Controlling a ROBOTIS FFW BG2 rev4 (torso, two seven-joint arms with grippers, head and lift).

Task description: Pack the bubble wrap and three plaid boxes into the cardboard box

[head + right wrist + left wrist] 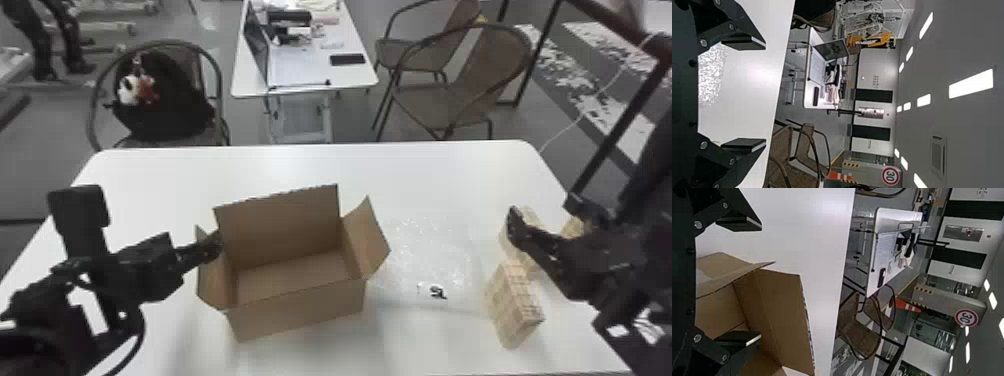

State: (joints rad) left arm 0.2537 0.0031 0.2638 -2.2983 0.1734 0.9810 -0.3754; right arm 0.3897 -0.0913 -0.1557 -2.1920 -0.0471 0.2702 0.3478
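Observation:
The cardboard box point(295, 310) stands upright on the table with its flaps up and a bare inside. Bubble wrap point(425, 250) lies flat to its right. One plaid box point(512, 305) stands at the right; a second plaid box point(527, 217) and a third plaid box point(572, 227) are partly hidden behind the right arm. My left gripper point(212, 245) is at the box's left flap; in the left wrist view the left gripper point(756, 282) is open, the cardboard box point(781, 317) near its lower finger. My right gripper point(545, 212) hovers over the plaid boxes; in the right wrist view the right gripper point(764, 94) is open and holds nothing.
The white table point(425, 170) carries a small dark item point(437, 292) on or by the bubble wrap. Beyond its far edge stand a chair with a black bag point(160, 100), more chairs point(450, 100) and a second table point(300, 70) with a laptop.

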